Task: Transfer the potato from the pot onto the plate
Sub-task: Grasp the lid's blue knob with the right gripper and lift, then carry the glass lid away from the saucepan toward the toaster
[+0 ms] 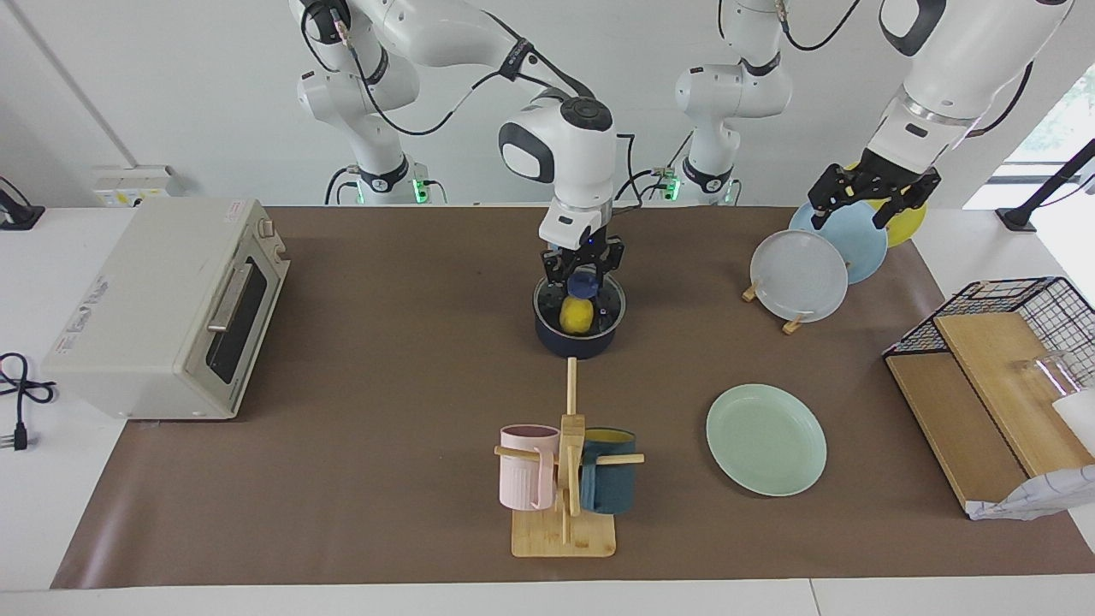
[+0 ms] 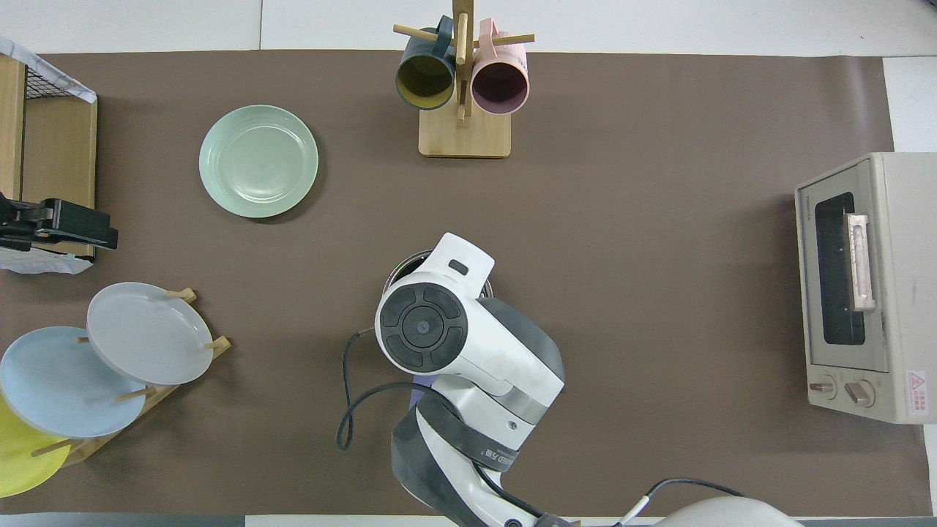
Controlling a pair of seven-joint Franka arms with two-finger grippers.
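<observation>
Now your right gripper (image 1: 583, 275) sits at frame center over the pot (image 1: 579, 322), fingers closed above the potato (image 1: 577, 315); your left gripper (image 1: 873, 195) waits upper right, fingers open.

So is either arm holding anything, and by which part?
The right gripper seems shut on the pot's lid by its blue handle; the potato lies loose inside. The left gripper holds nothing.

"TOSHIBA" on toaster oven (image 2: 867, 285)

Robot lab, white walls, two mounted arms (image 1: 565, 154), brown-matted table (image 1: 385, 385)
</observation>
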